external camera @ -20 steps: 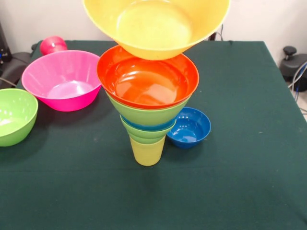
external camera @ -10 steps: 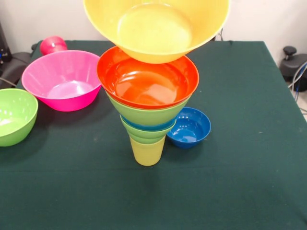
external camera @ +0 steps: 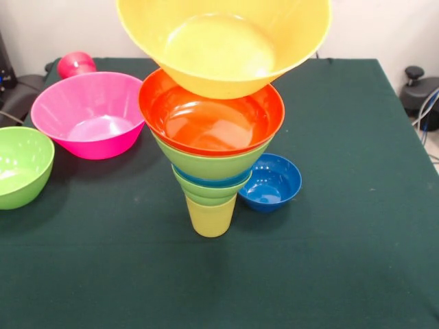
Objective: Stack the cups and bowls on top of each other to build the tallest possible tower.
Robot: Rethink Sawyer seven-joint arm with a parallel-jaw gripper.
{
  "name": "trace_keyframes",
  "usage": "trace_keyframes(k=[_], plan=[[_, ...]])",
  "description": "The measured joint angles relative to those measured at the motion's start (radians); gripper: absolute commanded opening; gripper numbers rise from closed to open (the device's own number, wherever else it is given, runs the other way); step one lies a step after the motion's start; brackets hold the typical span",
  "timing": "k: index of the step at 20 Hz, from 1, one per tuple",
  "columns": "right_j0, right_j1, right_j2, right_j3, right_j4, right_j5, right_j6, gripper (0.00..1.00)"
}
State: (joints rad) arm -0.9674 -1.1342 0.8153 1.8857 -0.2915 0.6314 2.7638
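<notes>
Lime green bowl (external camera: 20,164): at the left edge of the frame I saw it upright on the table (external camera: 343,260), partly cut off by the frame's border.
Pink bowl (external camera: 90,113): upper left, upright on the green cloth, just beside the lime green bowl and close to the tower's left side.
Red cup (external camera: 75,64): behind the pink bowl in the upper left corner; I could only see its rounded top part.
Tower (external camera: 212,171): in the centre of the frame, it stood on a yellow cup (external camera: 210,218) and widened upward.
Tower layers: above the cup I read small green bowls (external camera: 209,192), a thin blue rim, a wider green bowl (external camera: 209,164), then the orange-red bowl (external camera: 211,113) on top.
Yellow bowl (external camera: 223,41): at top centre, the largest piece, its base above the orange-red bowl's mouth; I could not tell whether it was touching. Its upper rim ran out of the frame.
Dark blue bowl (external camera: 271,181): right of the tower, upright on the table, partly hidden behind the stacked bowls.
Tool: I saw nothing of it in the front view, so I cannot tell whether it was apart, together or clamped on the yellow bowl.
</notes>
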Motion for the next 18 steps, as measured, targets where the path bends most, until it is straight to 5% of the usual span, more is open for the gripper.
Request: trace_keyframes(k=[18], plan=[[-0.033, 0.0, 0.003, 0.0, -0.021, -0.121, 0.0, 0.0]])
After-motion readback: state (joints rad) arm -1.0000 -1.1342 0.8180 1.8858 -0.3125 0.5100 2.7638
